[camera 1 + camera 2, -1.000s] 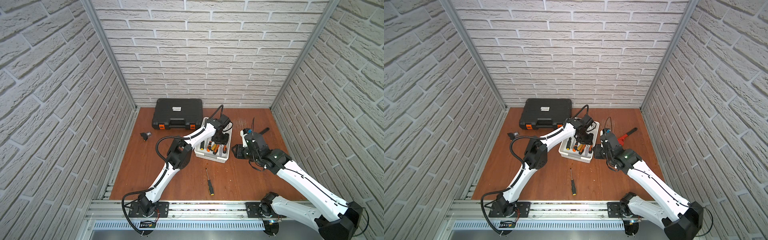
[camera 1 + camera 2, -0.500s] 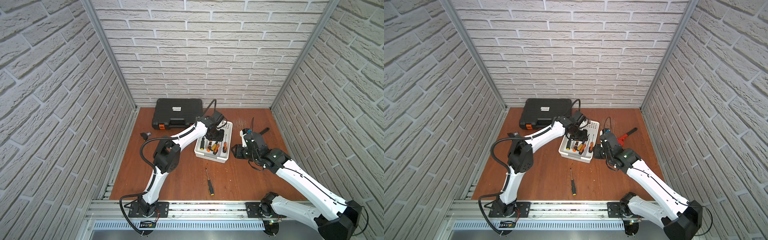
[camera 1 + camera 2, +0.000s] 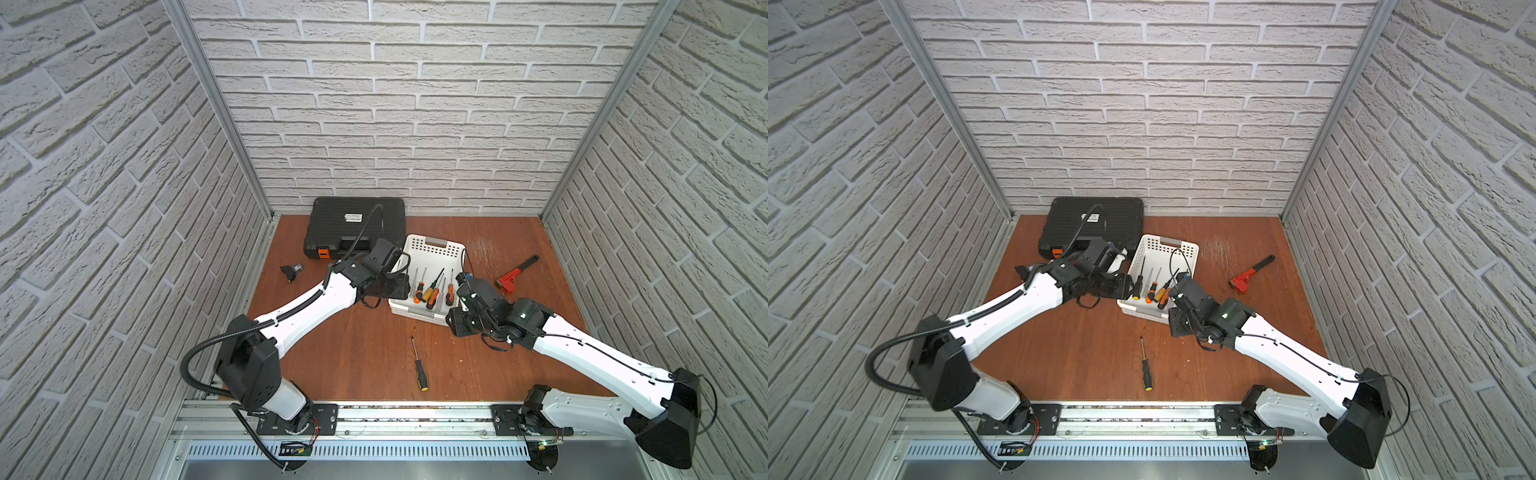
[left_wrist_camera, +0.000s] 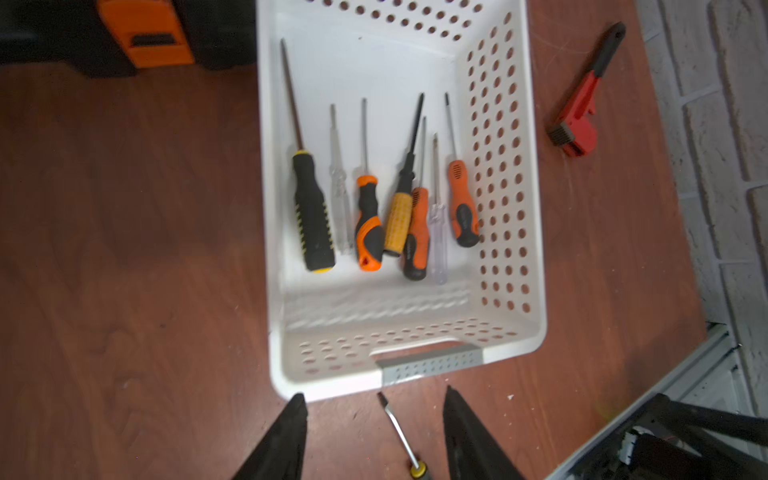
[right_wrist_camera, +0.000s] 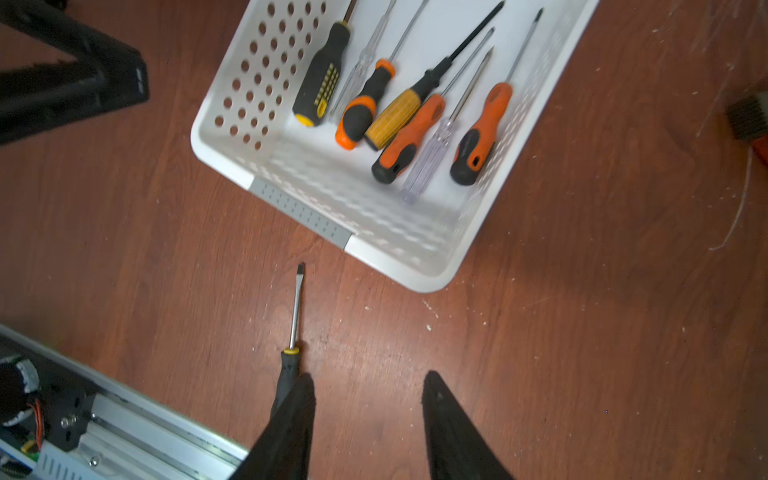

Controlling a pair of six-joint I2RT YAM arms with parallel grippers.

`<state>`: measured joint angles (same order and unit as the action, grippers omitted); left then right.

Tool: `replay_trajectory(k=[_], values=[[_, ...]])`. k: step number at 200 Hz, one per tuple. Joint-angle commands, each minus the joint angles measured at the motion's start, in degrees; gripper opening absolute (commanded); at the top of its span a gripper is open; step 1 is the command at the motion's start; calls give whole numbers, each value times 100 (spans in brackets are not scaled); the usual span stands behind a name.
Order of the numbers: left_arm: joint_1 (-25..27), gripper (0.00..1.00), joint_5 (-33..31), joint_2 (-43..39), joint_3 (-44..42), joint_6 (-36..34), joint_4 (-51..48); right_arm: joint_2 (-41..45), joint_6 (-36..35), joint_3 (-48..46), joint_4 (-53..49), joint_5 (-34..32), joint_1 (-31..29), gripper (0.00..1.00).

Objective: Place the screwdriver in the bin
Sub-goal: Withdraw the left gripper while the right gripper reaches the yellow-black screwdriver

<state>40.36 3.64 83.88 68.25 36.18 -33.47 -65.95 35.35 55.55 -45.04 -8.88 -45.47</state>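
No txt I can read from here. Only candidate: a small white label [image 3: 354, 217] on the lid of the black toolcase [image 3: 332, 226], past the left gripper [image 4: 374, 395], on the far side from that arm's base. Dark print on it, but too small & soft to make out.

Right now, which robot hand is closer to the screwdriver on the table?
Right. The right gripper hangs close by the screwdriver; the left gripper is farther, at the bin's edge.
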Motion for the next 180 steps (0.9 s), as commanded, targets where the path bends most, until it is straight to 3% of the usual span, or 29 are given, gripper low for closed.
replay_trajectory(k=[1, 43, 93, 180], values=[[-144, 59, -681, -721, -651, 112, 378, -203, 243, -158, -45, -240, -414, 48], [-349, 63, -1166, -1777, -1733, 440, 557, -985, 830, -228, 335, -24, -1140, 52], [-590, 64, -1288, -2050, -2126, 668, 508, -1918, 1406, -95, 662, 234, -2040, 58], [-818, 64, -1294, -2122, -2229, 765, 469, -2798, 1668, -141, 1093, 544, -1958, 63]])
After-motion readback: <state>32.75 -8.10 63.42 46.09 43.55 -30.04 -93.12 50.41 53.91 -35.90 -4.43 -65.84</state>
